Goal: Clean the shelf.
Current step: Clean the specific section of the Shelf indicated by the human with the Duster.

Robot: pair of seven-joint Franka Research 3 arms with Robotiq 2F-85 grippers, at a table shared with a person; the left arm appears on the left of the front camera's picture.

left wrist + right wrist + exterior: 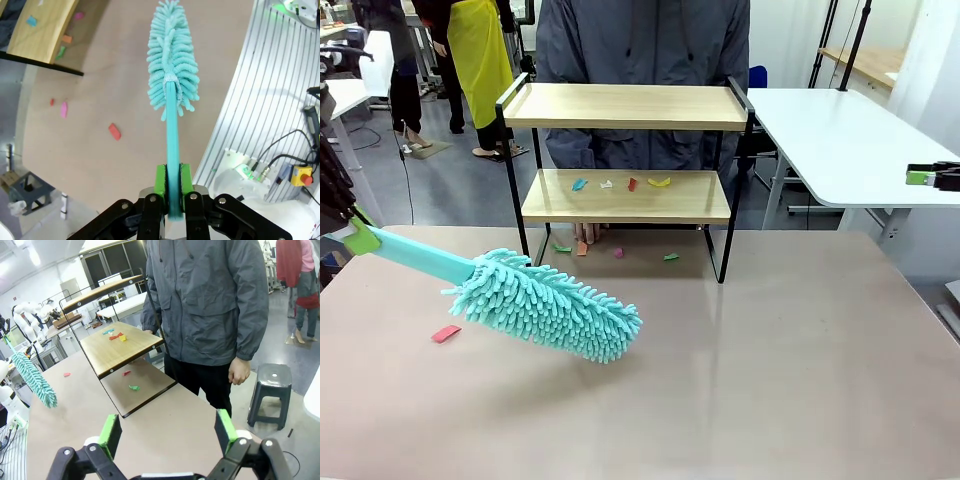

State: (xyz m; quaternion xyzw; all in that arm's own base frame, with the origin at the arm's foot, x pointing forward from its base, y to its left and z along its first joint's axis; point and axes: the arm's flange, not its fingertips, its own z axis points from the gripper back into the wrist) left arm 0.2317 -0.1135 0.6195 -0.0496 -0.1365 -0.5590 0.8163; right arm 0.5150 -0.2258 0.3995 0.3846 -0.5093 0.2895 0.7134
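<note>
The shelf (625, 106) stands at the table's far side, a two-tier wooden rack in a black frame. Small coloured scraps (620, 184) lie on its lower board, and more lie on the table beneath it. My left gripper (360, 238) at the left edge is shut on the handle of a teal fluffy duster (545, 305). The duster head hangs tilted over the table, in front and left of the shelf. In the left wrist view the green pads (160, 186) clamp the handle (172, 145). My right gripper (167, 432) is open and holds nothing, well off to the shelf's (122, 347) side.
A person (640, 40) in a grey jacket stands behind the shelf. A red scrap (446, 333) lies on the table near the duster. A white table (840, 140) stands at the back right, and a grey stool (272, 385) sits beside the person.
</note>
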